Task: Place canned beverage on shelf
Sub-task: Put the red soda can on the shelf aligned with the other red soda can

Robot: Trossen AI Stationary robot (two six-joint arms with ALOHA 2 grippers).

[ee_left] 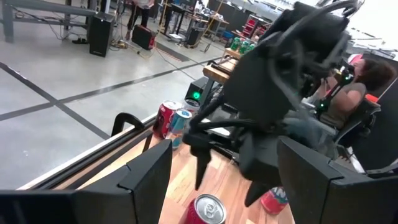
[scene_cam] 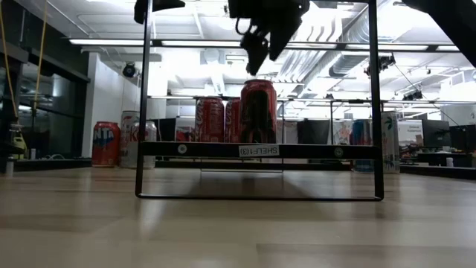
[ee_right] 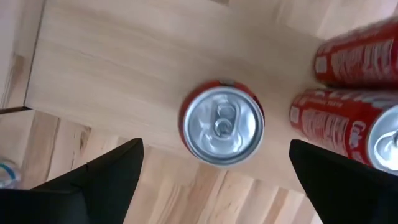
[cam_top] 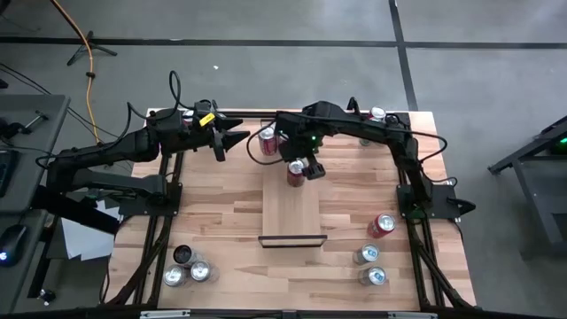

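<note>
A red can [cam_top: 295, 174] stands upright on its base near the middle of the shelf [cam_top: 292, 213], a pale board with black rails. In the low view the can [scene_cam: 257, 112] rests on the shelf board [scene_cam: 223, 150]. My right gripper [scene_cam: 264, 46] hangs open just above the can, pointing down and clear of it. The right wrist view shows the can's silver top [ee_right: 222, 124] between and beyond my right gripper [ee_right: 217, 186]. My left gripper [cam_top: 232, 140] waits open and level at the far left, holding nothing.
Two red cans [cam_top: 267, 140] stand on the shelf's far end. Another can [cam_top: 378, 113] is at the far right. A red can [cam_top: 381, 225] and two silver ones [cam_top: 369, 266] are at the near right. Several cans [cam_top: 186, 268] stand near left. A seated person [ee_left: 360, 81] is beyond the table.
</note>
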